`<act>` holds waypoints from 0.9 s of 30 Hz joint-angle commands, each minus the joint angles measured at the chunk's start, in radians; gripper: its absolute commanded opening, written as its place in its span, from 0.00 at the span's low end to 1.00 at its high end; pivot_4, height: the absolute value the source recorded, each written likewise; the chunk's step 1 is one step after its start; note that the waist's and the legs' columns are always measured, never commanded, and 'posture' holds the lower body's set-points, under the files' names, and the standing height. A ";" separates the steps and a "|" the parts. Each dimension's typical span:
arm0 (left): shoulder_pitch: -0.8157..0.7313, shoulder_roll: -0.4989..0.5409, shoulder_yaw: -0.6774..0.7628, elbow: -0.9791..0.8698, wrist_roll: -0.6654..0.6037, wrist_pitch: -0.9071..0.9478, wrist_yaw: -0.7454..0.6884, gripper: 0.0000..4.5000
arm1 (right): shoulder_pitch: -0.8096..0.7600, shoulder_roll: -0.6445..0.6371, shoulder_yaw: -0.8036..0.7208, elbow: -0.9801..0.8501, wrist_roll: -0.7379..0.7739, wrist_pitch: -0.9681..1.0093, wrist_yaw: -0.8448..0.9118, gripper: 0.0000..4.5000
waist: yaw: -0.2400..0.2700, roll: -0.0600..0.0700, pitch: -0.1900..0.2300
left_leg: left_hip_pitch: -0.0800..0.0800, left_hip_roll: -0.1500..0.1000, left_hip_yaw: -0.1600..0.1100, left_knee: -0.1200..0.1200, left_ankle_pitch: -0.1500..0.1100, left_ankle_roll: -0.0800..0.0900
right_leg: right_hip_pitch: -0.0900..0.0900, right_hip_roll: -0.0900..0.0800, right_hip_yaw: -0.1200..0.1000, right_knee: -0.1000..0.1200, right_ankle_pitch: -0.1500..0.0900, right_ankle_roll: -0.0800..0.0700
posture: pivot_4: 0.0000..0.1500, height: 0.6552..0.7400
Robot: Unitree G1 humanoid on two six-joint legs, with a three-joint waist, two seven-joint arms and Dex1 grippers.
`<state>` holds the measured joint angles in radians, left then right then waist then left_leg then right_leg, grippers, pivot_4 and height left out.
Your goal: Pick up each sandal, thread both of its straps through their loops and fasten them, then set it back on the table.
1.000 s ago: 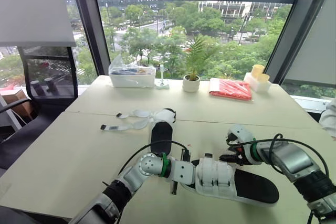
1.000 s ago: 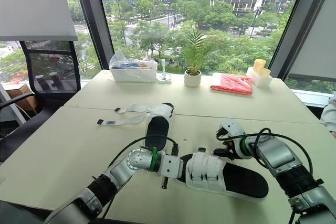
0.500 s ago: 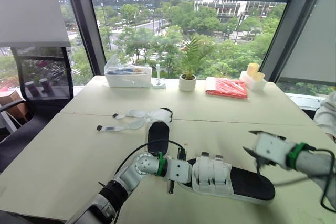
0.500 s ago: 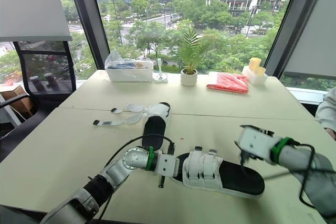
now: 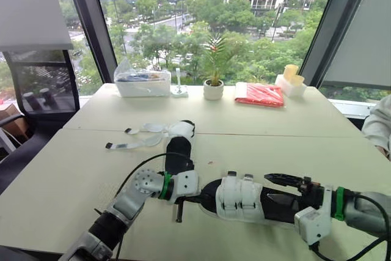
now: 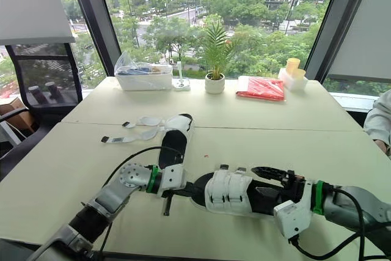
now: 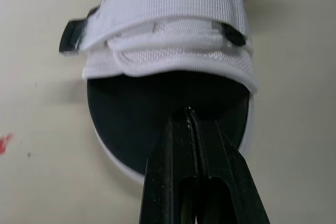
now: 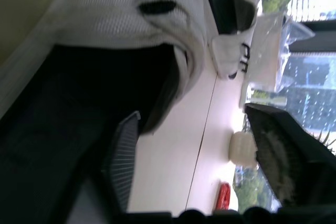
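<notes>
A black-soled sandal (image 5: 244, 197) lies across the near table with both white straps (image 7: 168, 35) closed over it. At its toe my left gripper (image 5: 194, 198) is shut, both fingertips resting together on the black sole (image 7: 190, 116). My right gripper (image 5: 278, 189) points along the heel end, open, one finger above the sole and one beside it (image 8: 191, 114). Farther back lies the second sandal (image 5: 177, 148), its loose straps (image 5: 137, 142) spread out to the left.
Along the window edge stand a clear box under a plastic bag (image 5: 142, 84), a small potted plant (image 5: 213, 90), a red packet (image 5: 259, 95) and yellow cups (image 5: 291, 74). An office chair (image 5: 43, 90) is at the left; a person's sleeve (image 5: 380, 128) at the right.
My right gripper left the strap, swung out to the right, then came back low over the heel with fingers spread. The left gripper stayed at the toe. The camera shifted.
</notes>
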<state>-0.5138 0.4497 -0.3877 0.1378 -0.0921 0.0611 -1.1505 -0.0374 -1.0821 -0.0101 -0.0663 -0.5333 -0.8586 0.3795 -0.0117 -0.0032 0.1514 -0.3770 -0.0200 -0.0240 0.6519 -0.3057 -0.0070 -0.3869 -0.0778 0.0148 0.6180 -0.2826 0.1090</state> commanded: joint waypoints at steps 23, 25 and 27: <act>-0.037 0.052 0.218 -0.168 -0.169 0.336 0.125 0.00 | -0.355 0.157 0.194 0.192 -0.260 -0.132 -0.147 0.00 | 0.000 -0.001 0.011 | -0.012 -0.001 0.000 0.014 0.005 -0.009 | -0.011 0.000 0.000 0.013 0.000 0.000 | 1.00 0.97; -0.037 0.047 0.227 -0.156 -0.165 0.321 0.139 0.00 | -0.376 0.177 0.154 0.225 -0.216 -0.006 -0.124 0.00 | -0.001 -0.001 0.011 | -0.012 -0.001 0.000 0.014 0.005 -0.009 | -0.011 0.000 0.000 0.013 0.000 0.001 | 1.00 0.97; -0.039 0.045 0.236 -0.146 -0.164 0.317 0.153 0.00 | -0.409 0.208 0.109 0.239 -0.153 0.160 -0.081 0.00 | -0.001 -0.001 0.011 | -0.012 -0.001 0.000 0.015 0.005 -0.009 | -0.011 0.000 0.000 0.014 0.000 0.001 | 1.00 0.97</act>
<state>-0.5379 0.4969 -0.1847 -0.0048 -0.2489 0.4016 -1.0136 -0.3926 -0.8893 0.1985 0.1755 -0.7723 -0.8566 0.2720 -0.0122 -0.0045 0.1625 -0.3889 -0.0212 -0.0236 0.6672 -0.3000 -0.0150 -0.3974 -0.0779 0.0153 0.6324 -0.2825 0.1096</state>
